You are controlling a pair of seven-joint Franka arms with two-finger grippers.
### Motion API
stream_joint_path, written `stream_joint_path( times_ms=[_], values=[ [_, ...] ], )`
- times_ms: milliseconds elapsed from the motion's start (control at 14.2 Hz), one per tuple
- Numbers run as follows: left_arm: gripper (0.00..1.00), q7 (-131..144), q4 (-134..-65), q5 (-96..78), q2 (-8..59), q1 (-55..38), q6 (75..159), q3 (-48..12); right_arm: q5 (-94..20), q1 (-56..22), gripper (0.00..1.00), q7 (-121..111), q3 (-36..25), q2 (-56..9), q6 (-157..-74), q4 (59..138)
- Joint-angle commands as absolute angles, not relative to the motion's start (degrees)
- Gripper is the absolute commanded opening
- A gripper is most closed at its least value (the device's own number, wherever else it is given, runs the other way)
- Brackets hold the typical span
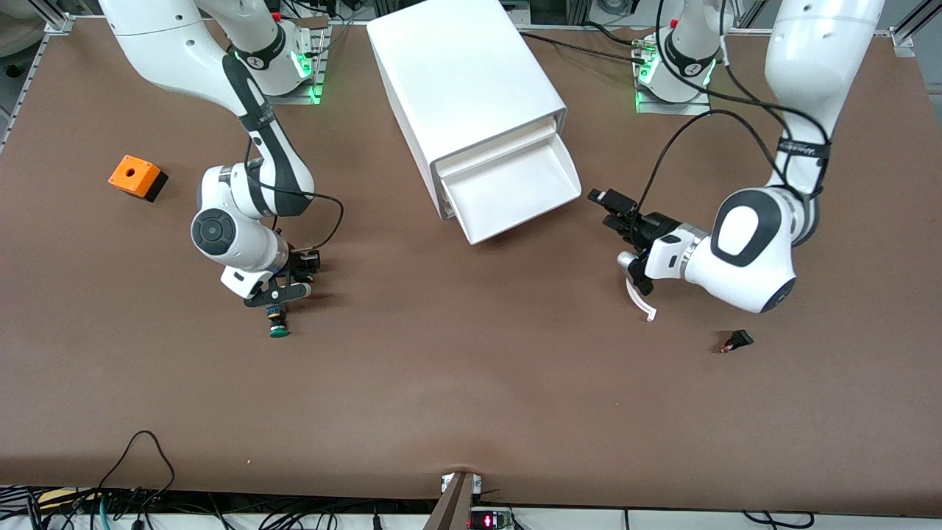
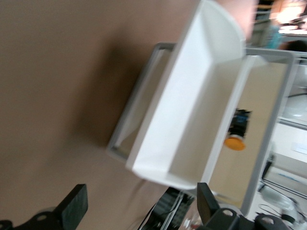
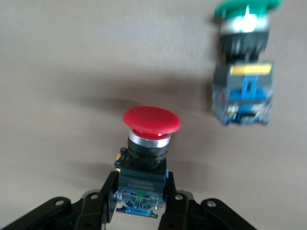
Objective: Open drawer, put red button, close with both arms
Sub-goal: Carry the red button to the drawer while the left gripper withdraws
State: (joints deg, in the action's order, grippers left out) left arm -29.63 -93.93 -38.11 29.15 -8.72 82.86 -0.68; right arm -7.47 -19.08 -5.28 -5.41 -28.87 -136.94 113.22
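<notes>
Red button (image 3: 150, 143): held in my right hand (image 3: 140, 199), the two fingers closed on its black-and-blue body, the round red cap pointing away from the wrist along the hand's line. In the front view that hand (image 1: 282, 293) sits low over the counter (image 1: 471, 397) at the right arm's end, just above the green button (image 1: 278, 326), which lies on its side, its cap toward the front camera. I cannot make out the red button itself in that view.

Drawer (image 1: 515, 193): the middle one, pulled well out of the cabinet (image 1: 464, 81), its tray empty as far as I see. It lies toward the table's middle from my right hand and farther from the front camera, so I judge the carry must run that way and up over the drawer's front lip. The right arm holds the part and is the one to deliver it.

Left hand (image 1: 622, 213): spread wide, holding nothing, beside the drawer's front corner, moving. The left wrist view looks into the tray (image 2: 192, 124) from there.

Orange box (image 1: 135, 177): near the right arm's edge, untouched.
</notes>
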Motion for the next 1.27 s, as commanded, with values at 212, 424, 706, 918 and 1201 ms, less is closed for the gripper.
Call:
stream_joint_path(
  times_ms=[212,424,706,918,1201],
  values=[
    [1.0,-8.1,-84.4,-15.7,24.6,-10.0,81.7,-1.8,-1.2,-21.2,0.15,-8.3,-5.2,-24.3,-136.2,106.6],
    [1.0,-1.7,-78.7,-5.3,22.9,-11.2,81.4,-1.8,2.4,-24.6,0.15,-14.5,-4.7,-23.6,-136.2,101.6],
    [1.0,-2.1,-70.8,5.0,22.6,-10.8,80.1,-1.1,2.1,-28.4,0.15,-24.8,-3.8,-23.4,-135.2,97.3],
    [1.0,-2.7,-66.5,4.5,22.5,-7.1,80.6,-0.3,2.3,-33.4,0.15,-28.2,-3.0,-24.2,-132.2,92.7],
    [1.0,-5.3,-71.2,4.8,19.3,-5.9,82.1,-0.7,2.3,-40.5,0.13,-28.2,-3.1,-28.0,-118.5,79.8]
  ],
)
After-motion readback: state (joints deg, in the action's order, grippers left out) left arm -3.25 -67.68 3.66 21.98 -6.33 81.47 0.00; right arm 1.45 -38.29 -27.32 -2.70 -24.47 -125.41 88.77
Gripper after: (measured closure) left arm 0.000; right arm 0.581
